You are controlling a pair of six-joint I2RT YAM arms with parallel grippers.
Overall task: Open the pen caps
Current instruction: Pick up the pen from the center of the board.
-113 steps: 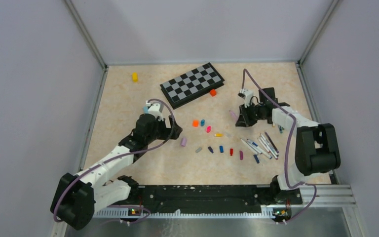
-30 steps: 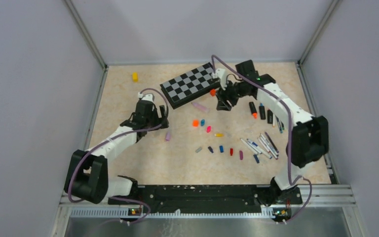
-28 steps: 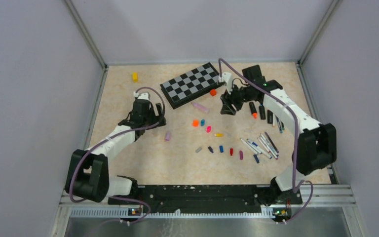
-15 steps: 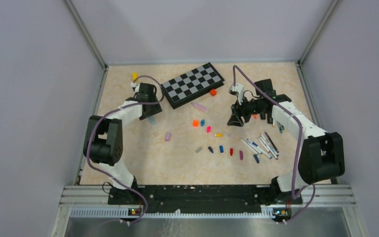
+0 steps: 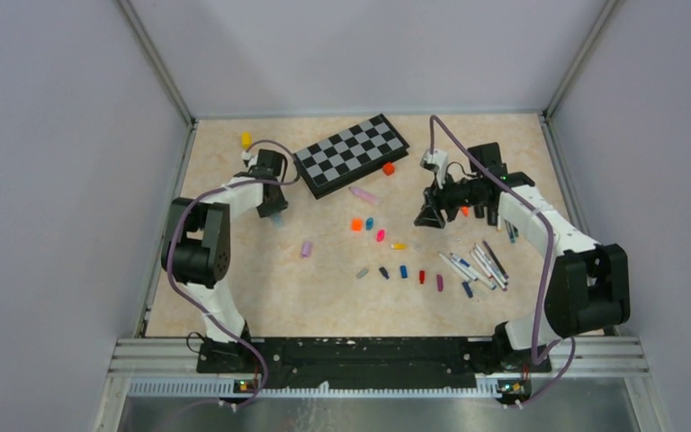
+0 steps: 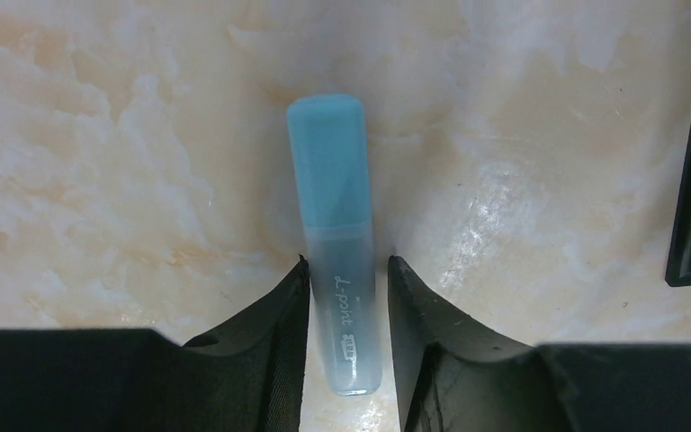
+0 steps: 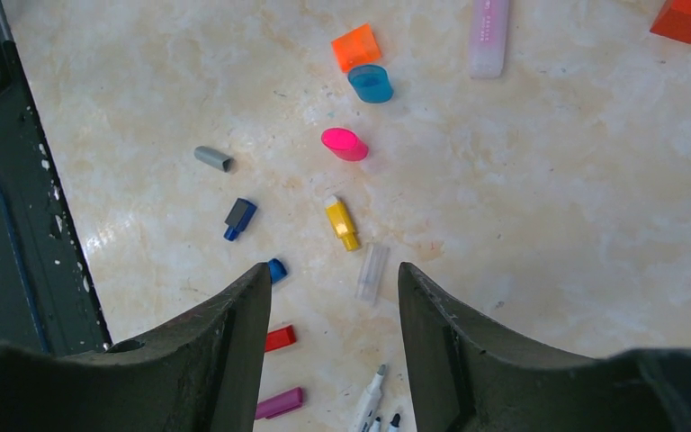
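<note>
A light blue pen (image 6: 337, 243) with its cap (image 6: 327, 153) on lies flat on the table, cap pointing away. My left gripper (image 6: 348, 270) straddles its barrel, nearly shut: the left finger touches it and a sliver of table shows at the right finger. From above, that gripper (image 5: 273, 205) is at the far left. My right gripper (image 7: 335, 274) hangs open and empty over loose pen caps: orange (image 7: 356, 47), blue (image 7: 371, 84), pink (image 7: 345, 144), yellow (image 7: 342, 223), grey (image 7: 213, 158). A lilac pen (image 7: 489, 27) lies uncapped beyond them. White pens (image 5: 477, 264) lie near the right gripper (image 5: 427, 216).
The chessboard (image 5: 351, 153) lies at the back middle with an orange block (image 5: 388, 167) at its corner. A yellow block (image 5: 246, 139) sits beside the left arm. Cage walls close in on the left, back and right. A lilac cap (image 5: 307, 247) lies alone.
My left arm has swung back to the far left and its jaws have narrowed round the light blue pen. The right gripper has risen and opened halfway.
</note>
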